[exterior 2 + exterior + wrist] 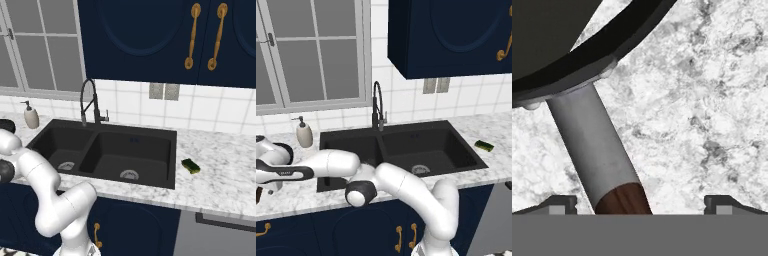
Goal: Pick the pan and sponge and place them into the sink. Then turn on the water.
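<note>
A kitchen scene with a white marble counter (491, 172) and a matte black double-basin sink (406, 150) set into it, a tall black gooseneck faucet (377, 107) standing at its far edge over the divider. The white robot arm reaches far to the left of the sink, low over the counter. In the hand view, the gripper (641, 204) has its two dark finger tips spread wide apart, one on each side of the pan handle (597, 150), which runs between them without either tip touching it. The handle is grey near the pan (572, 45) and turns reddish-brown at the end nearest the gripper. The black pan rests on the counter left of the sink. The sponge (484, 145), yellow-green with a dark top, lies on the counter just right of the sink, well apart from the arm. A cream soap dispenser (304, 133) stands at the far left behind the sink.
</note>
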